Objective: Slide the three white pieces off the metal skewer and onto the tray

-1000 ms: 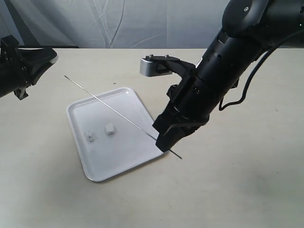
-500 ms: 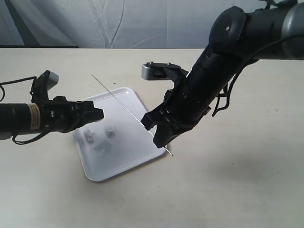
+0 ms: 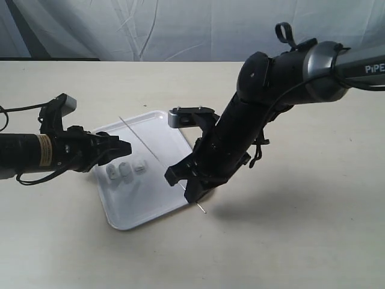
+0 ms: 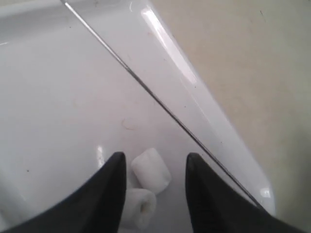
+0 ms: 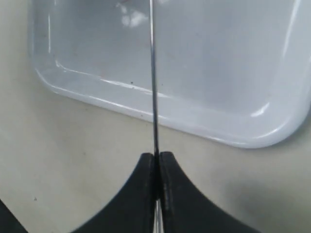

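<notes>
The white tray point(image 3: 157, 188) lies flat on the table. The three white pieces point(image 3: 124, 171) rest in a row on its left part, all off the rod. My left gripper point(image 3: 120, 150) hovers just above them, open. In the left wrist view two pieces point(image 4: 151, 170) lie on the tray point(image 4: 58, 97) between its black fingers point(image 4: 112, 187), untouched. The metal skewer point(image 3: 144, 144) slants bare over the tray. My right gripper point(image 3: 192, 192) is shut on its lower end beyond the tray's front rim, and the skewer point(image 5: 153, 73) runs straight out from the closed gripper point(image 5: 156, 158) over the tray point(image 5: 218, 73).
The beige table point(image 3: 301, 229) surrounds the tray on all sides. A white cloth backdrop point(image 3: 180, 30) hangs behind the table's far edge. The bulky right arm point(image 3: 271, 102) leans over the tray's right side.
A third white piece now lies on the tray between the other two. The right arm has sunk lower and shifted left, bringing the skewer down. The left gripper has dropped towards the pieces.
</notes>
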Robot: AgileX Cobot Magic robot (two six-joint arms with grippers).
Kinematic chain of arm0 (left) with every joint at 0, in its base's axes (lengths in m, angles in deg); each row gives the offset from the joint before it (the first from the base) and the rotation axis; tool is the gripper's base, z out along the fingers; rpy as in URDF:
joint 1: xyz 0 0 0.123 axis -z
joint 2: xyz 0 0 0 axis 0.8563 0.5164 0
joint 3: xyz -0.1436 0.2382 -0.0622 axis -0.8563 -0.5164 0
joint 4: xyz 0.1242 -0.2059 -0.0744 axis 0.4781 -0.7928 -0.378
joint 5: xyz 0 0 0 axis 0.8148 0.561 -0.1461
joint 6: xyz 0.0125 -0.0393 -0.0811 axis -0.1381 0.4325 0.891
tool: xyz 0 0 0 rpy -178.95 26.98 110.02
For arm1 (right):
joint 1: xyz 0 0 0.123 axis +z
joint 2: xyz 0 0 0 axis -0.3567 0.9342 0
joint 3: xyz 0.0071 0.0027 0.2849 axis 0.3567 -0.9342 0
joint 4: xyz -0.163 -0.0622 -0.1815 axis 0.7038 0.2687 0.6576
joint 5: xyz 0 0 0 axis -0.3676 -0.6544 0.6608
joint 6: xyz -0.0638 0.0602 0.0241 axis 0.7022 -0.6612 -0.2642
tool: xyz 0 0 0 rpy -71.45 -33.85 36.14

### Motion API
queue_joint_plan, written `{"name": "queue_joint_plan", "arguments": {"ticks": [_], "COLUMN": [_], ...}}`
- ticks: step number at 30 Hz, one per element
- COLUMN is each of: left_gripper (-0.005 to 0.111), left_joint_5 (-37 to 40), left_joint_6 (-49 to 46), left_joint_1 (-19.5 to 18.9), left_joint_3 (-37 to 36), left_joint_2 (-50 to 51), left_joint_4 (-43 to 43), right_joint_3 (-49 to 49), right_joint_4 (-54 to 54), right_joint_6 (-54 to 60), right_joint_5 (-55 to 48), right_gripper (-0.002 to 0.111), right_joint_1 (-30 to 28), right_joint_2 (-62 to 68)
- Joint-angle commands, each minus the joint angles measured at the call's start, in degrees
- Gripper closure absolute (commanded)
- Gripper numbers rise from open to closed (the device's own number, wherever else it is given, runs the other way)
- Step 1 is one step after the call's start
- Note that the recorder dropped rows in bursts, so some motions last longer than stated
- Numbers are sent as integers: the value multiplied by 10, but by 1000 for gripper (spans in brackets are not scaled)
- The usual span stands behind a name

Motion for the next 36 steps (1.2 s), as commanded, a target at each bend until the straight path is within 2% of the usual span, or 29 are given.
{"name": "queue_joint_plan", "arguments": {"ticks": [1, 5, 7, 10, 12, 17, 20, 22, 27, 31, 36], "left_gripper": [67, 67, 67, 67, 67, 67, 76, 86, 105, 107, 107], "left_joint_5": [22, 22, 18, 16, 13, -28, 8, 36, 28, 53, 115], "left_joint_6": [4, 49, 71, 111, 129, 165, 213, 235, 236, 250, 320], "left_joint_1": [-14, -32, -39, -50, -53, -53, -53, -53, -53, -53, -53], "left_joint_3": [0, 0, 0, 0, 0, 0, -5, -16, -48, -89, -177], "left_joint_2": [-39, -97, -132, -178, -205, -279, -333, -375, -488, -615, -800], "left_joint_4": [42, 113, 147, 192, 225, 350, 391, 396, 396, 396, 396], "right_joint_3": [-2, -2, -2, -2, -2, -2, -2, -2, -2, -9, -64], "right_joint_4": [-3, -1, -1, -1, -10, -16, -17, -18, -16, -25, -53], "right_joint_6": [0, 0, 0, -4, -4, -4, 1, 1, 14, 45, 72], "right_joint_5": [10, 11, 14, 22, 23, 20, 18, 11, -40, -50, 55], "right_gripper": [109, 109, 103, 87, 82, 82, 82, 83, 83, 83, 83], "right_joint_1": [6, 6, 6, 7, 7, 7, 7, 7, 7, 8, 32], "right_joint_2": [4, 4, 4, 4, 4, -2, -22, -40, -85, -123, -214]}}
